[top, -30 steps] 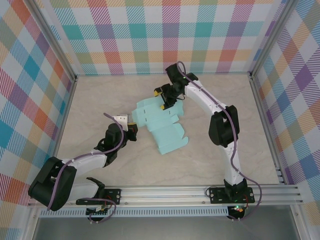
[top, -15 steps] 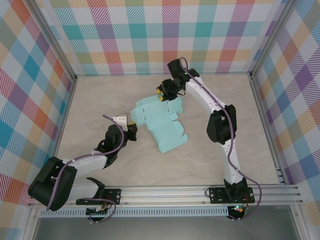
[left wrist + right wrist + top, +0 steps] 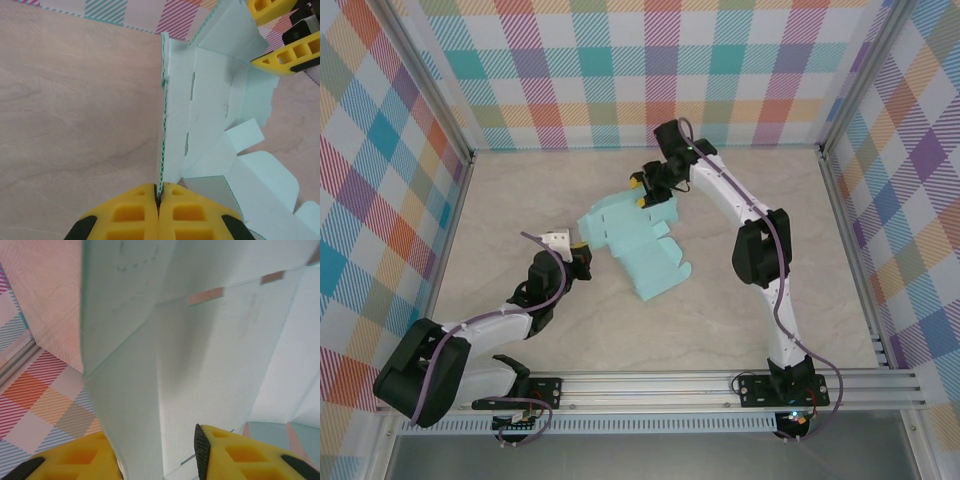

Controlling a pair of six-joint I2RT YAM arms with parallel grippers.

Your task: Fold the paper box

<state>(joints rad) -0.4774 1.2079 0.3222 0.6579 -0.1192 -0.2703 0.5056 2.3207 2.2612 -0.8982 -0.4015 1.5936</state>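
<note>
The box (image 3: 642, 250) lies in the middle of the table (image 3: 520, 200), partly raised. The edge of one upright panel is pinched by the left gripper (image 3: 158, 194), whose fingers are clenched on the card. A far panel is straddled by the right gripper (image 3: 157, 442); it is not yet clamped, as the fingers are still being closed. If the arms were pulled apart unevenly, the thin card could be torn at a slot, creased off its score, or slipped from the pinch. No enclosure is formed yet, and nothing is seen inside.
</note>
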